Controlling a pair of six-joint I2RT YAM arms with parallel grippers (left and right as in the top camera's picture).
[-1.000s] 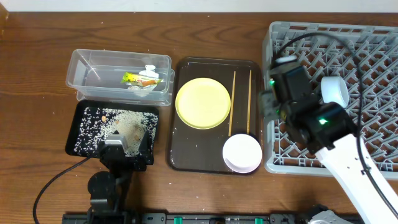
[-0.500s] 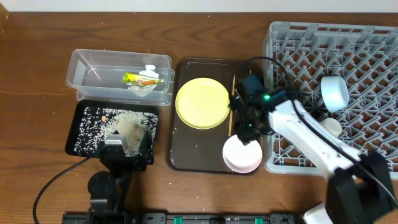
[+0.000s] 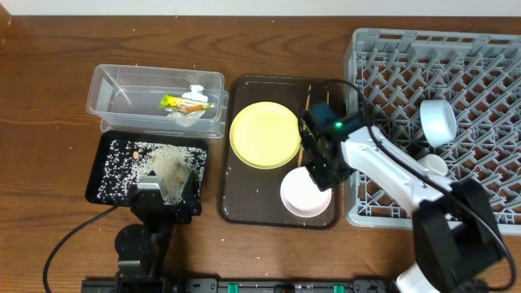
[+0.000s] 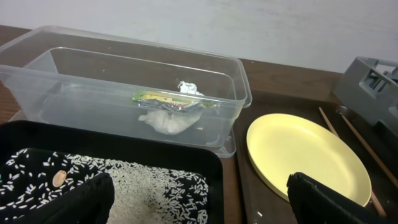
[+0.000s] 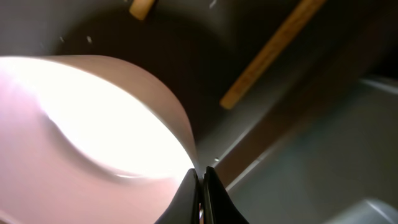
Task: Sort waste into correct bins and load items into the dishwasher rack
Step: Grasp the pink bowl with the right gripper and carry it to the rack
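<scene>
My right gripper [image 3: 322,172] is shut on the right rim of the pale pink-white bowl [image 3: 303,195], which sits at the front of the brown tray. In the right wrist view the thin rim is pinched between the closed jaws [image 5: 200,182], and the bowl [image 5: 87,118] fills the left side. The yellow plate [image 3: 265,134] lies to its left. Two chopsticks [image 3: 308,104] lie beside it, partly under my arm. The light blue bowl [image 3: 438,120] stands in the grey dishwasher rack [image 3: 488,73]. My left gripper [image 3: 167,194] hangs open over the black tray [image 3: 96,163] of rice [image 4: 155,186].
The clear tub [image 3: 122,85] at the back left holds the green-yellow wrapper [image 3: 173,102] and white paper bits [image 3: 195,92]. The brown tray [image 3: 244,191] lies between the bins and the rack. The right arm's cable loops over the rack's left edge.
My right arm swung from above the rack down to the brown tray and shut on the pink-white bowl's rim. The bowl slid a little left. The left arm stayed still.
</scene>
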